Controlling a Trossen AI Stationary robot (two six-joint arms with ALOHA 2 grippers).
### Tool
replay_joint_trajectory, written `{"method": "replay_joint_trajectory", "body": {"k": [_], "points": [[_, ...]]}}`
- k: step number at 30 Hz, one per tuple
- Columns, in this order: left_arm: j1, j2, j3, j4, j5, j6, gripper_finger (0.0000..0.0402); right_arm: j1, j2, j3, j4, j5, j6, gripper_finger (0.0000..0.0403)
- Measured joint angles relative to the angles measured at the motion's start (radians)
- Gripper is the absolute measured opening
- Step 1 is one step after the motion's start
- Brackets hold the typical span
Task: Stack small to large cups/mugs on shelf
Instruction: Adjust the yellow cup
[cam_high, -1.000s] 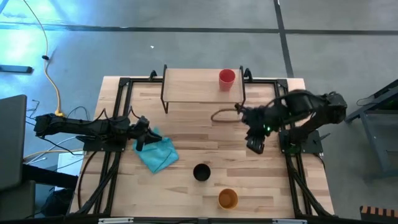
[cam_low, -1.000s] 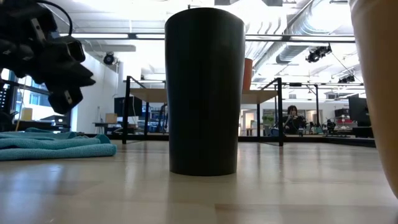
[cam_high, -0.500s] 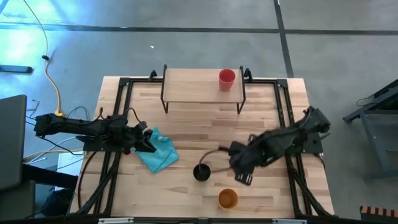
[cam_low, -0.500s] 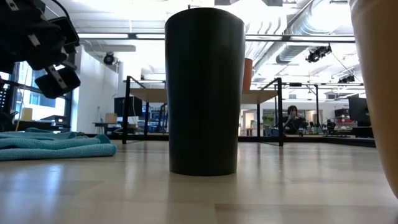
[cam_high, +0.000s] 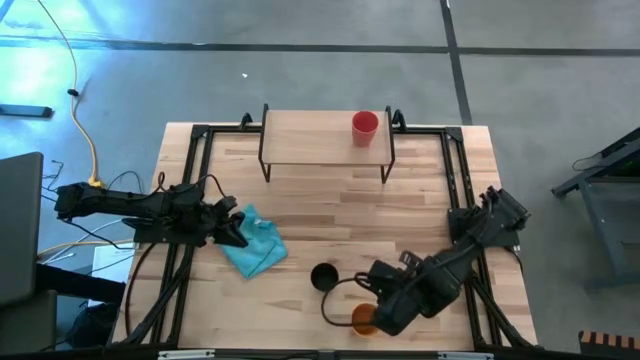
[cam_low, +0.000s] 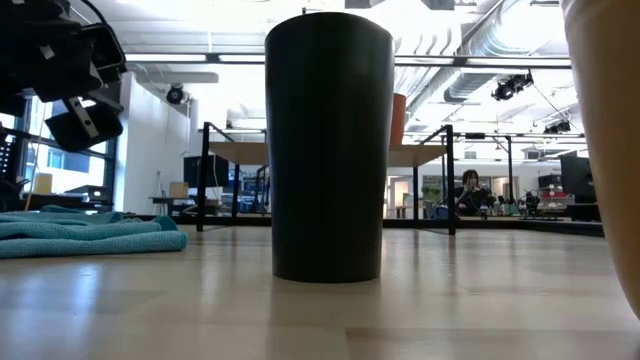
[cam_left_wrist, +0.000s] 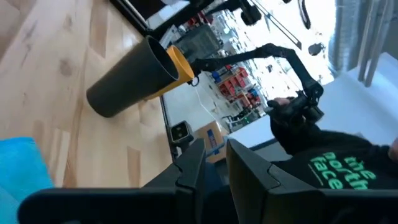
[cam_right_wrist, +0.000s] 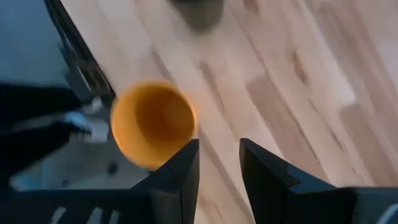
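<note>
1. We see the shelf (cam_high: 325, 140) at the table's (cam_high: 420, 200) far edge, near the middle, standing on thin black legs.
2. The red cup (cam_high: 364, 127) stands upright on the shelf, toward its right end, mouth up.
3. The black cup (cam_high: 323, 276) stands upright on the table near the front edge, about mid-width; in the low view it fills the middle of the picture (cam_low: 328, 145).
4. The yellow cup (cam_high: 364, 320) stands just beside the black cup, closer to the front edge and a little to the right; the two are apart.
5. Our right gripper (cam_high: 385, 318) hangs over the front edge, above the yellow cup and partly covering it in the high view.
6. In the right wrist view its fingers (cam_right_wrist: 180, 171) stand slightly apart with nothing between them, and the yellow cup's open mouth (cam_right_wrist: 153, 123) lies just past one tip.
7. A blue cloth (cam_high: 253, 243) lies crumpled on the left half of the table, near the left edge.
8. Our left gripper (cam_high: 236, 232) hangs above the cloth's left edge.
9. Its fingers (cam_left_wrist: 189, 169) are nearly pressed together, a narrow gap between them, and we see nothing pinched in it.
</note>
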Motion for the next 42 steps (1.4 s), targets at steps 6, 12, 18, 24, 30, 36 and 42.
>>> {"method": "replay_joint_trajectory", "body": {"k": [6,12,18,24,30,36,42], "points": [[0.0,0.0,0.0,0.015,-0.041,0.004,0.0056,0.033,0.0,0.0,0.093,0.087,0.027,0.0106],[0.0,0.0,0.0,0.041,-0.021,-0.017,0.0056,0.08,0.0,0.0,0.163,0.1,0.075,0.0106],[0.0,0.0,0.0,0.038,-0.02,-0.016,0.0056,0.106,0.0,0.0,0.172,0.126,0.184,0.0106],[0.0,0.0,0.0,0.036,-0.02,-0.012,0.0056,0.11,0.002,0.0,0.201,0.119,0.254,0.0106],[0.0,0.0,0.0,0.033,-0.02,-0.008,0.0056,0.11,0.048,0.0,0.203,0.044,0.331,0.0106],[0.0,0.0,0.0,0.004,-0.019,0.015,0.0056,0.11,0.098,0.0,0.203,0.022,0.419,0.0106],[0.0,0.0,0.0,-0.064,0.014,0.013,0.0056,0.11,0.119,0.0,0.206,0.075,0.534,0.0106]]}}
